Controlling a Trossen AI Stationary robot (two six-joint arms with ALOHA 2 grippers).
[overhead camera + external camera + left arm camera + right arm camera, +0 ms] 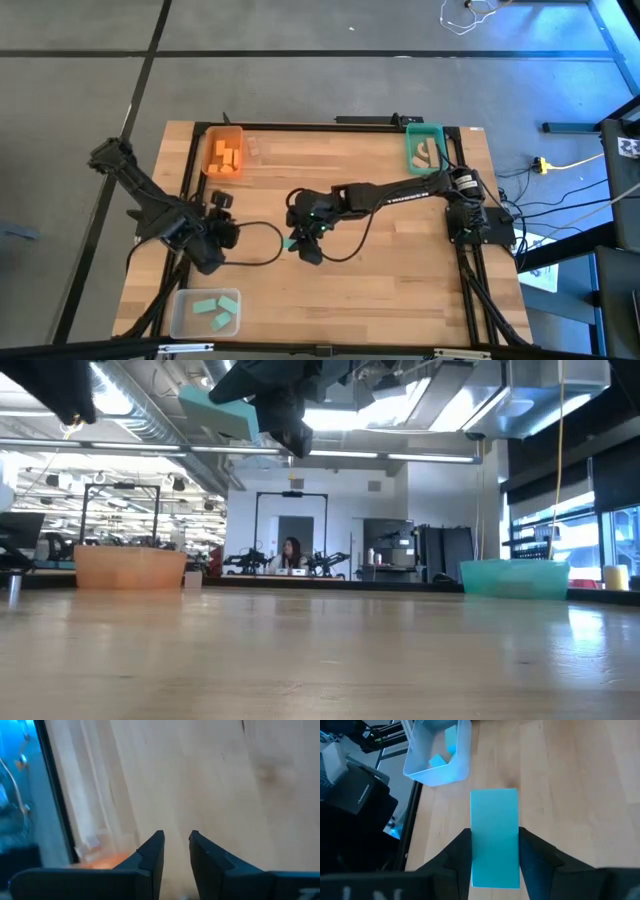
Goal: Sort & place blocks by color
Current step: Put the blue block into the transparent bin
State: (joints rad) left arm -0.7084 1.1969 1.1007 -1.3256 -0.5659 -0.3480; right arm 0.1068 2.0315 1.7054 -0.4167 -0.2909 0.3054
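right hand (495, 865): pinching a teal block (494, 837) btw both fingers, lifted clear of the desk (330, 190) near its middle. We read this as carry height, so the block won't drag on the wood en route.
teal block look: flat rectangular slab, smooth mint-teal faces, square edges; held lengthwise w/ most of it sticking out past the fingertips. Low view shows it up in the air, tilted.
heading: we judge it's bound for the clear bin (204, 312) at the desk's near-left corner, which already holds teal pieces; right wrist view has that bin at the upper left.
other bins: orange bin (224, 152) holds orange blocks (227, 157); teal bin (425, 148) holds pale wood blocks (427, 153). So colours don't match bin colours; we go by contents.
left hand (176, 847): fingers nearly together, small gap, holding nothing; moving over the desk's left side, opening.
rest of desk: no loose blocks seen.
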